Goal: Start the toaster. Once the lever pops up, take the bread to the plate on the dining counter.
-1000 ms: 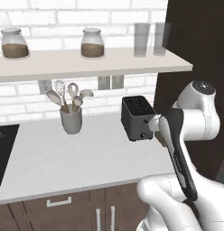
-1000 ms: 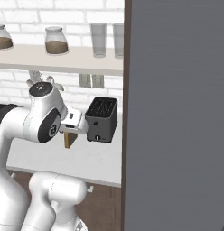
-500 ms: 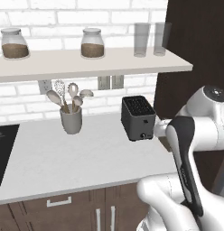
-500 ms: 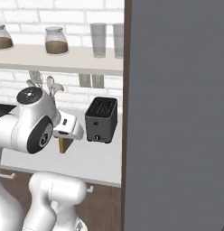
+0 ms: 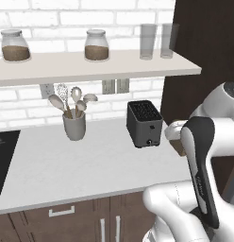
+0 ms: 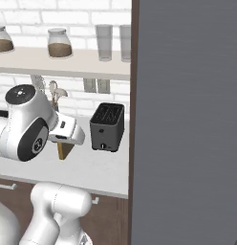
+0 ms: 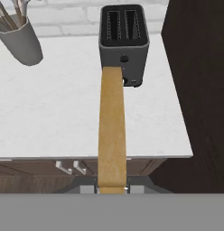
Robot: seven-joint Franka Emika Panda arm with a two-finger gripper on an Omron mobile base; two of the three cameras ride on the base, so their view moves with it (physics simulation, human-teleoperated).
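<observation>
The fingers (image 7: pixel 112 189) are clamped on the bread (image 7: pixel 112 131), a tan slice seen edge-on, held out over the white bench (image 7: pixel 50 113) in front of the toaster (image 7: pixel 123 40). The toaster stands at the bench's right end beside the utensil cup (image 5: pixel 74 126), slots empty.
</observation>
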